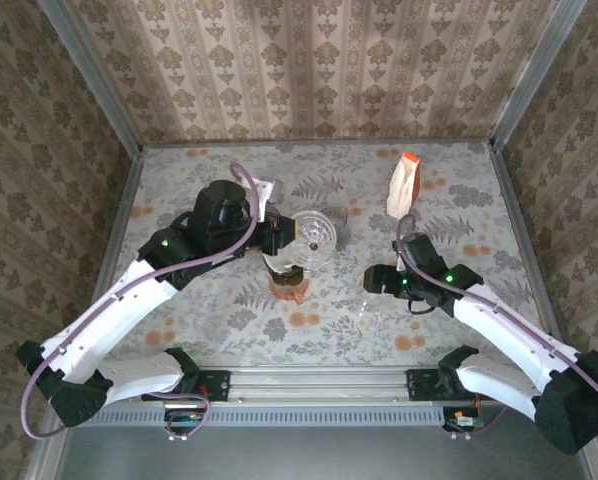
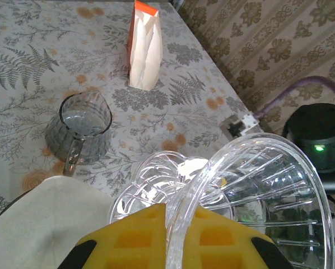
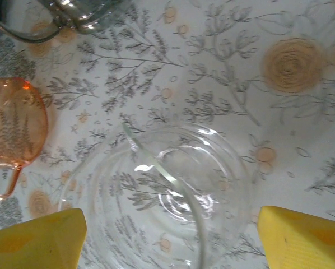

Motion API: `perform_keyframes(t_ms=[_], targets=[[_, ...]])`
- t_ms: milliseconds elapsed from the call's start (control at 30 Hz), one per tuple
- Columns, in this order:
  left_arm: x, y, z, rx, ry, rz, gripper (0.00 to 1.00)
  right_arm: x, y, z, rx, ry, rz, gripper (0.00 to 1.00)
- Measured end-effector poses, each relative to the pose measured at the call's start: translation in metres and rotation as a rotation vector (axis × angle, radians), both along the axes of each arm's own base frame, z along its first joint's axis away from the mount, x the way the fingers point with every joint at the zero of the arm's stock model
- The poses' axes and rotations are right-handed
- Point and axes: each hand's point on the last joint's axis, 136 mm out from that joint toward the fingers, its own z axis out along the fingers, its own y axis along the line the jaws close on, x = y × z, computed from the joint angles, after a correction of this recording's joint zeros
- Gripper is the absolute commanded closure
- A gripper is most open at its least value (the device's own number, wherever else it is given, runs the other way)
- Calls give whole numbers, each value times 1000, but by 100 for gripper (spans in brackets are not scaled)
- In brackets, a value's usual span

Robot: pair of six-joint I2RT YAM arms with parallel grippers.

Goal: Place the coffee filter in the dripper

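Yellow pads of the left gripper sit closest to the lens, clamped shut on the rim of the clear ribbed dripper. The rim edge runs straight up between the two pads and the cone is tilted, its mouth toward the right arm. Floral-covered table holds everything else. From above, the left arm reaches in to mid-table, holding the dripper off the surface, just beyond the orange cup. The right arm is bent in from the other side, well apart from the dripper. The right gripper points down, fingers spread wide, straddling a second clear glass piece that rests on the table. It lies centred between the jaws, and contact can't be confirmed. The white filter packet with an orange top stands upright toward the back of the table, right of centre, just beyond the right gripper. The grey glass pitcher stands on the table between packet and dripper, its handle toward the left wrist camera. A cream paper sheet shows just left of the left gripper's pads, outside the jaws and not in the dripper. It looks like a loose filter but I can't tell for sure. The orange cup appears at the left edge of the right wrist view, beside the glass piece, apart from it.
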Motion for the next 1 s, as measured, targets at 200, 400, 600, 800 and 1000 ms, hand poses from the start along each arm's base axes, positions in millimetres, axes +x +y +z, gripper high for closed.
perform_keyframes(t_ms=[200, 400, 600, 800, 1000], targets=[[-6, -1, 4, -24, 8, -24, 100, 7, 22, 0, 66, -10, 74, 21], [-8, -7, -4, -21, 40, -46, 100, -1, 46, 4, 104, -21, 162, 21], [-10, -22, -18, -3, 76, -86, 100, 5, 11, 14, 11, -85, 31, 20], [-27, -56, -41, 44, 134, -187, 100, 20, -65, 40, -58, -181, -275, 20], [-35, -92, -78, 93, 224, -250, 100, 20, -87, 66, -95, -261, -363, 20]])
